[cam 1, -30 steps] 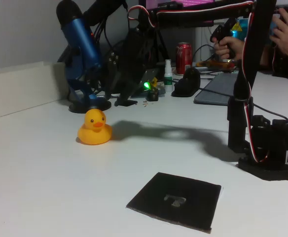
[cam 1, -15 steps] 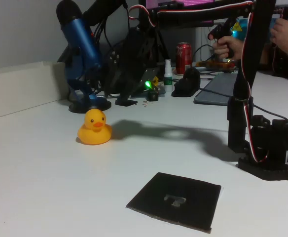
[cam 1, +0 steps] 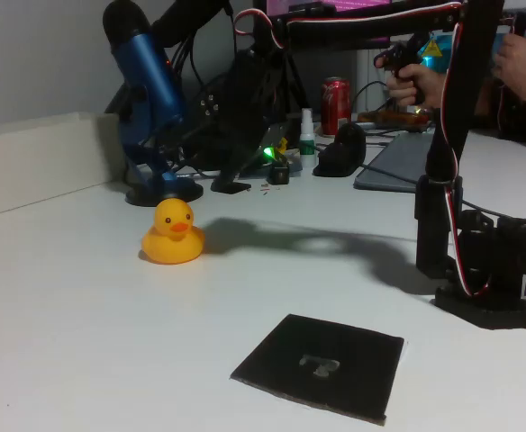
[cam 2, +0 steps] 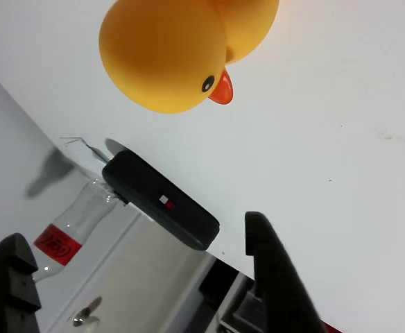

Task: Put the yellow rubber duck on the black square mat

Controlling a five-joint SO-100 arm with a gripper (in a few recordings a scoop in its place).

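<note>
Nearest the fixed camera, the black square mat lies flat and bare on the white desk, its pale mark face up. Beyond it and to the left, well apart, the yellow rubber duck sits upright, beak toward the camera. In the wrist view the gripper hangs released, dark fingers spread wide with nothing between them, the duck ahead of the opening and not yet inside it. The next move looks to be an advance toward the duck's head.
</note>
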